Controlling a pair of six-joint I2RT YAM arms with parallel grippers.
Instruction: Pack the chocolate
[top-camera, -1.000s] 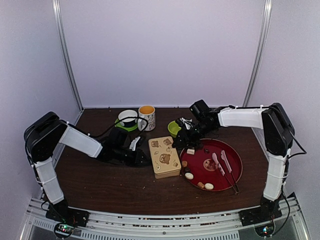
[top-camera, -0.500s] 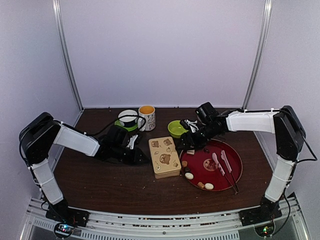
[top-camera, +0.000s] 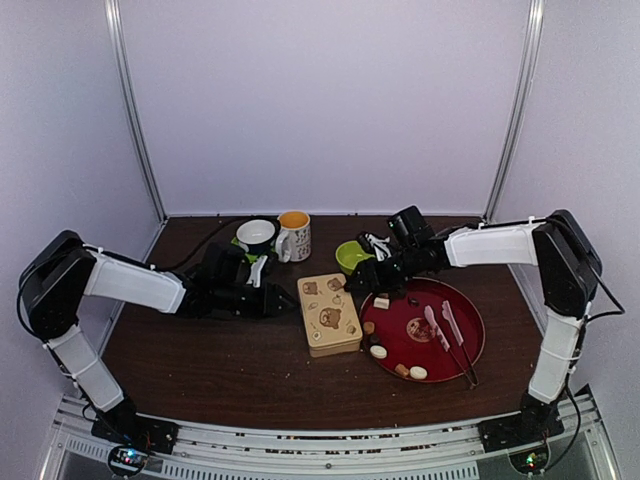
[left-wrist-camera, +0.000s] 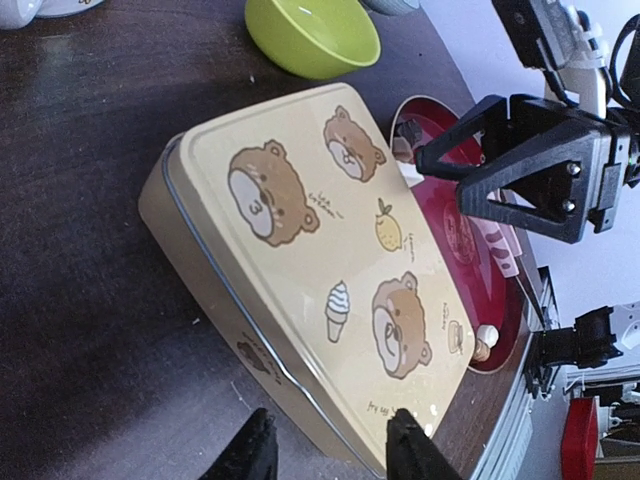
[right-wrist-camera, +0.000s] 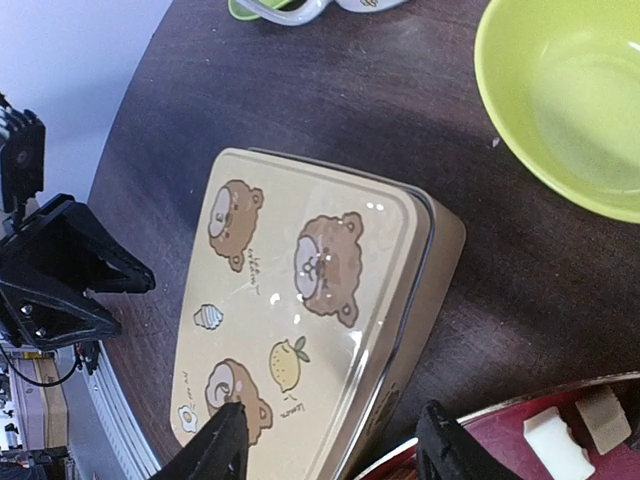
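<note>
top view: the chocolate lies as small brown, tan and cream pieces along the left and near rim of a round red tray; the tray sits on the right half of the tabletop; a tan tin with bear pictures lies closed in the middle of the tabletop, just beside the tray's left rim; the left gripper reaches in low from the left edge, its tips near the tin's left side; the right gripper hangs by the tin's far right corner; a green bowl and two mugs stand toward the back edge.

left wrist view: the left gripper has its claw partly wide and empty, fingers apart over the tin's near edge; past the tin the right gripper shows spread, empty jaws above the tray; a pale piece of chocolate rests at the tray's rim.

right wrist view: the right gripper stands wide, holding nothing, above the tin's corner; two pale pieces of chocolate lie on the tray; the left gripper gapes at the tin's far side; the bowl is beside the tin.
</note>
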